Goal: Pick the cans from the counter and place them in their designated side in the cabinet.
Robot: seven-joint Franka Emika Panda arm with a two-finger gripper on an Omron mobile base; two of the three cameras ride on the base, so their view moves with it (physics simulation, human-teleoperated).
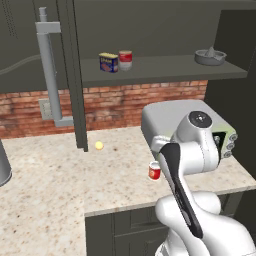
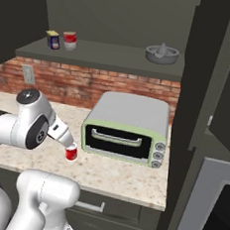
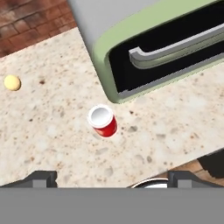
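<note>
Currently catalogued: red can (image 3: 103,121), upright on the counter (image 3: 52,127), just in front of the grey-and-green toaster oven (image 3: 144,48), near its left corner. Gripper (image 3: 111,177) hangs above the can and apart from it; fingertips (image 3: 41,178) spread wide, nothing between them. The can lies ahead of the tips, roughly centred in the hand view. Silver-grey can with dark red band (image 1: 125,59) stands on the cabinet shelf (image 1: 165,70), touching or just beside the blue-and-yellow tin (image 1: 108,62). Small yellow ball (image 1: 99,145) on the counter, well left of the red can. Grey juicer (image 2: 162,53) at the shelf's right end.
</note>
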